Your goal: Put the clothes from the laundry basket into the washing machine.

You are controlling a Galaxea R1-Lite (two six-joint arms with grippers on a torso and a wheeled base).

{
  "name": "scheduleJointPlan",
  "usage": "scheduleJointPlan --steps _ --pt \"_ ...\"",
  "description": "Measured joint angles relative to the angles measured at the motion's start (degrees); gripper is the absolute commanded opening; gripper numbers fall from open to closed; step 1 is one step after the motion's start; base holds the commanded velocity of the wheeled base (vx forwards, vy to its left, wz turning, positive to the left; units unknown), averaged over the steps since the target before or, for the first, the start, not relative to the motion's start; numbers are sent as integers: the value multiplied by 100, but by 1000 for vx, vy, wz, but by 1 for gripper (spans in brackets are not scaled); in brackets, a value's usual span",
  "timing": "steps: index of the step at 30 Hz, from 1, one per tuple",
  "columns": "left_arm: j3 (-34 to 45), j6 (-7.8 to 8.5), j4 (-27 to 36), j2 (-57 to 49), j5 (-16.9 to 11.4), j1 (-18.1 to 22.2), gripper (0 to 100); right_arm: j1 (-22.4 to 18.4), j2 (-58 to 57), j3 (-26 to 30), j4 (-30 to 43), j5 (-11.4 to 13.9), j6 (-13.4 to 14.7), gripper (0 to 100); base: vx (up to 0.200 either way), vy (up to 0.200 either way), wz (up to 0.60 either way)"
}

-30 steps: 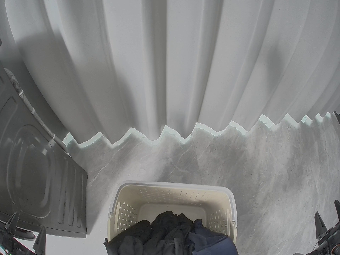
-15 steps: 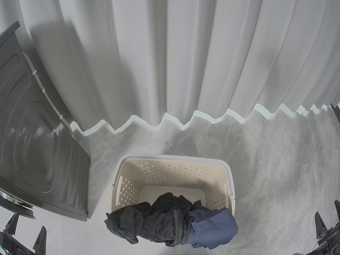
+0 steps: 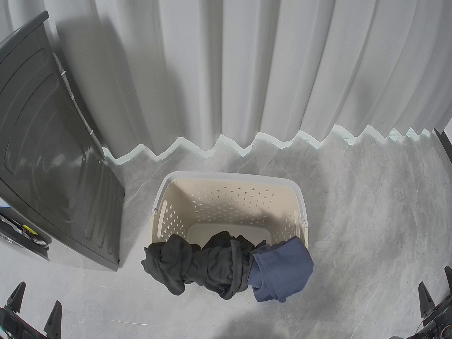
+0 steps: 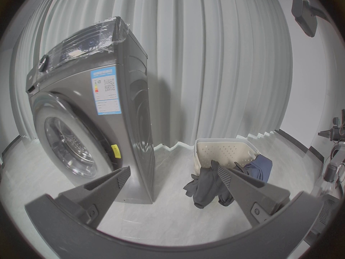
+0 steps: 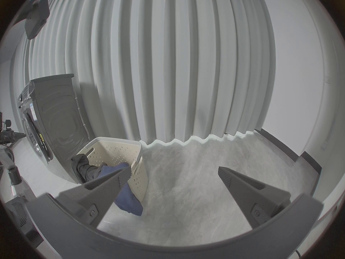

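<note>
A cream laundry basket (image 3: 230,198) stands on the floor in front of me. Dark grey clothes (image 3: 202,264) and a blue garment (image 3: 282,269) hang over its near rim. The grey washing machine (image 3: 52,165) stands to the left of the basket, with its round glass door (image 4: 68,144) on the front. My left gripper (image 3: 36,302) is low at the near left, open and holding nothing, well short of the basket (image 4: 222,151). My right gripper (image 3: 435,283) is low at the near right, open and holding nothing, with the basket (image 5: 115,151) off to its side.
White pleated curtains (image 3: 245,62) hang behind the basket and machine. Grey marble floor (image 3: 376,203) lies open to the basket's right and in front of it. My own body and other arm show at the side of each wrist view.
The whole head picture has shifted, so the camera moved; the basket's near rim and the draped clothes now show fully. Clothes and basket have not visibly moved; my grippers moved along with the camera.
</note>
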Motion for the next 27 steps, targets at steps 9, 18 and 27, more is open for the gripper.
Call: scheduleJointPlan --steps 9,18,27 --pt "0 0 0 0 2 2 100 2 0 0 0 1 0 100 -200 0 0" --pt "0 2 2 0 2 5 100 2 0 0 -2 1 2 100 -44 0 0" --pt "0 11 0 0 0 0 100 2 0 0 0 0 5 100 0 156 0"
